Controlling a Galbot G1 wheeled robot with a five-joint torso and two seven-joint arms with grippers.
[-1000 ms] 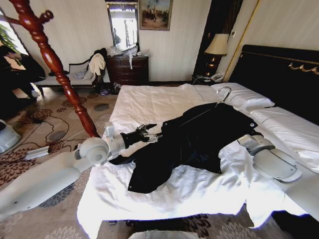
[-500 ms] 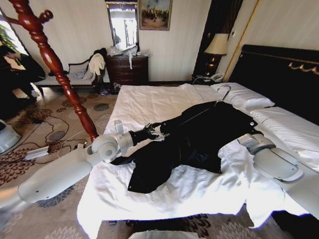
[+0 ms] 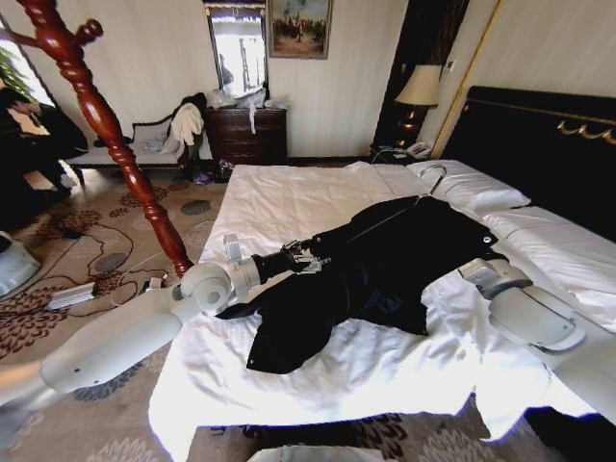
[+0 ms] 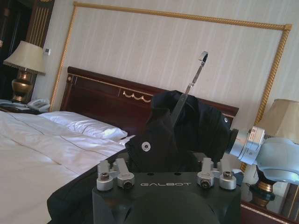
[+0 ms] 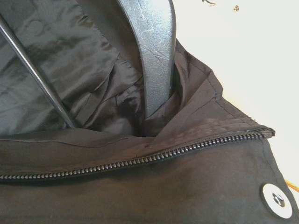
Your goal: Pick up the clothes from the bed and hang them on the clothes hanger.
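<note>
A: Where is the garment?

B: The black clothes (image 3: 375, 269) are held up above the white bed (image 3: 289, 197), collar toward the pillows. The hanger (image 5: 156, 51) is already inside the neck; its silver hook (image 3: 433, 176) sticks up in the air above the bed.

A: And the arms?

B: The left gripper (image 3: 306, 258) is at the garment's near edge, on the side facing the wooden coat stand (image 3: 96, 115). Its fingers are well apart, but I cannot tell whether they have any cloth. The right arm (image 3: 520, 308) reaches in from the headboard side, its end hidden among the fabric by the collar. Its wrist camera looks straight at the hanger shoulder, the zipper (image 5: 140, 161) and a snap button (image 5: 276, 199), but the grip itself is not visible.

A: So which step is this?

B: I judge it is dressing the hanger: seating the shoulders properly. Next calls for a firm hold on the cloth and keeping the hanger from slipping out of the collar.
</note>
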